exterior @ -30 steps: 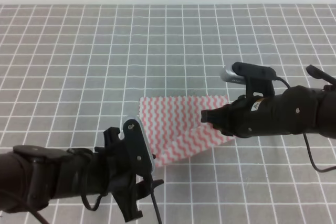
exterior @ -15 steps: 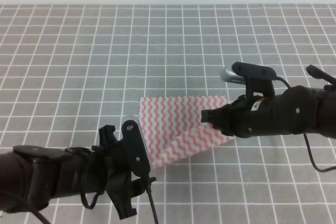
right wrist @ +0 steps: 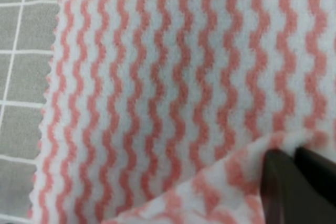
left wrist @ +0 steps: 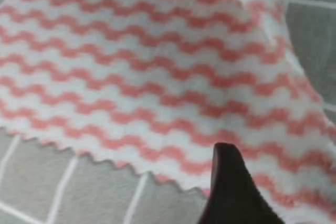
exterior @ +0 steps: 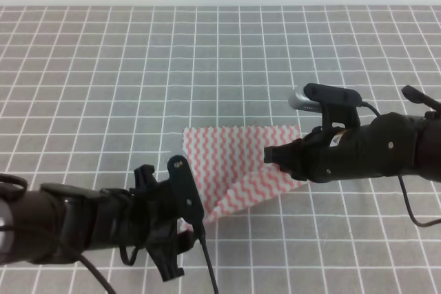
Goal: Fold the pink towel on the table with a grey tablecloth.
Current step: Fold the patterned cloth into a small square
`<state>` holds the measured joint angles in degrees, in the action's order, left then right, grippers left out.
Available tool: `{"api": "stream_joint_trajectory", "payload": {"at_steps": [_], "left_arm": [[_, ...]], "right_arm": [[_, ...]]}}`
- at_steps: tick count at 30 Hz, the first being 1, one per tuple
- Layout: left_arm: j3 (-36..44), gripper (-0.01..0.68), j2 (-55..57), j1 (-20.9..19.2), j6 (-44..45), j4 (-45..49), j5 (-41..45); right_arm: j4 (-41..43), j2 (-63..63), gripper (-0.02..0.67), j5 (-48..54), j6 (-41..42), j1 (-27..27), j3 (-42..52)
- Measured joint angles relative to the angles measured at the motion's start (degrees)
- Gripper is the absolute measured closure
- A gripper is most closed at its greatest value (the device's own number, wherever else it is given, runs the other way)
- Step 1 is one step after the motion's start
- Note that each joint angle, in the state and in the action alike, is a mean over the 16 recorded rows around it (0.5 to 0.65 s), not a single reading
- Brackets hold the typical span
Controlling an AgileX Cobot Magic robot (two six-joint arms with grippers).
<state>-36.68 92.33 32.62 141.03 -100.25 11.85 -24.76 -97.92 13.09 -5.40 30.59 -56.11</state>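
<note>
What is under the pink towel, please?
Under the pink towel lies the table with a grey tablecloth; its grid shows all around the cloth. The right hand pinches a raised corner, folding it over the towel itself. Anything beneath the flat part is covered.

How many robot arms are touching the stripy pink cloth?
2. The right gripper pinches the pink towel's right side, lifting a flap. The left gripper is at its near corner, one finger over the edge, though its grip isn't visible.
</note>
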Motion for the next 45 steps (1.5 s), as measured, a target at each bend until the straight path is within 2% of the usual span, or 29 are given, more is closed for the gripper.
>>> {"api": "stream_joint_trajectory", "payload": {"at_steps": [7, 12, 26, 34, 45], "left_arm": [[-0.48, 0.317, 1.62, -0.01, -0.46, -0.04, -0.17], [-0.53, 0.358, 2.18, -0.01, -0.42, 0.08, 0.0], [-0.66, 0.572, 2.26, -0.03, -1.08, 0.19, -0.02], [-2.35, 0.658, 2.22, -0.01, -7.64, 0.19, -0.77], [-8.34, 0.673, 4.03, -0.03, -20.38, 0.19, -4.19]], "right_arm": [[0.21, 0.06, 0.663, 0.28, 0.03, -0.01, 0.0], [0.36, 0.18, 0.663, 0.36, 0.05, -0.02, 0.0], [0.7, 0.37, 0.664, 1.5, 0.01, -0.05, 0.01], [0.83, 0.12, 0.663, 2.04, -0.07, -0.45, 0.0], [0.86, 0.0, 0.663, 1.73, -0.08, -2.03, 0.0]]}}
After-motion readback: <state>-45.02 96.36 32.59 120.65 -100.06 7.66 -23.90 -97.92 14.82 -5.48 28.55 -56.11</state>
